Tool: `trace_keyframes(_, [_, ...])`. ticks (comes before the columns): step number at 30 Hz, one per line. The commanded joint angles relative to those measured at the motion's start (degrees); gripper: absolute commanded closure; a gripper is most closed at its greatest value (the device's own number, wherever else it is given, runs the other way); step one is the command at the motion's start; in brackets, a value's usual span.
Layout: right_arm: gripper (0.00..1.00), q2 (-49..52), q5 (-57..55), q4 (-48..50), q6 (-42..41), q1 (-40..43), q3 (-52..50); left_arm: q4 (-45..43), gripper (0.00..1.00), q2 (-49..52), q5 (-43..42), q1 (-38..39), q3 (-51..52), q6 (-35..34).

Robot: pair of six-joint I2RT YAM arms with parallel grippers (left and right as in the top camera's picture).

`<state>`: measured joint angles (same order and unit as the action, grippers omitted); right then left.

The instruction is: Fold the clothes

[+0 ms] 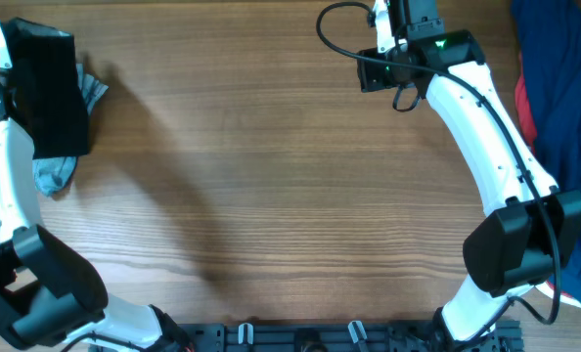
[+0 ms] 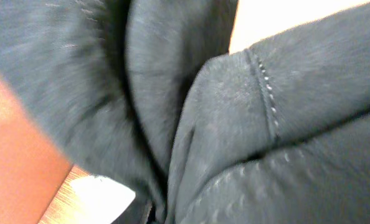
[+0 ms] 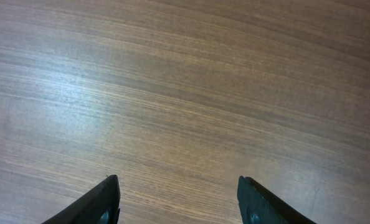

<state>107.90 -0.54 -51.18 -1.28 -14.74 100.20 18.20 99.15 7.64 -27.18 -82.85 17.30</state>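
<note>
The black garment [image 1: 48, 93] hangs bunched at the far left of the table and fills the left wrist view [image 2: 247, 124]. Its folds converge on my left gripper [image 2: 157, 214], which is starting to open on the fabric; the fingers themselves are hidden by cloth. A grey-blue denim garment [image 1: 56, 174] lies under and beside it. The navy-with-red garment [image 1: 564, 88] lies piled at the right edge. My right gripper [image 3: 179, 186] is open and empty over bare wood; in the overhead view it is at the far edge [image 1: 408, 18].
The wooden table [image 1: 290, 196] spans the view. My right arm [image 1: 476, 127] runs down the right side next to the navy pile. A black rail [image 1: 300, 337] lies along the front edge.
</note>
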Motion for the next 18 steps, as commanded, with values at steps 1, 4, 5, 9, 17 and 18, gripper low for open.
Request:
trace_keyframes(1, [0.39, 0.3, -1.0, -0.6, -0.2, 0.0, 0.0, -2.2, 0.68, 2.5, 0.0, -3.2, -0.4, 0.5])
trace_keyframes(4, [0.39, 0.3, -1.0, -0.5, -0.2, 0.0, 0.0, -5.0, 0.37, 4.5, 0.0, -7.6, -0.4, 0.5])
trace_keyframes(5, [0.39, 0.3, -1.0, -0.6, -0.2, 0.0, 0.0, -5.4, 0.0, 4.7, 0.0, -9.7, -0.4, -0.1])
trace_keyframes(9, [0.39, 0.3, -1.0, -0.8, -0.2, 0.0, 0.0, -4.0, 0.0, 3.8, -0.1, -14.7, -0.4, -7.8])
trace_keyframes(17, [0.3, 0.4, -0.7, -0.3, -0.4, 0.0, 0.0, 3.2, 0.0, 2.1, -8.6, -11.4, -0.4, -8.8])
trace_keyframes(18, [0.24, 0.4, -0.5, -0.3, -0.4, 0.0, 0.0, 3.9, 0.0, 2.1, -13.1, -9.9, -0.4, -8.8])
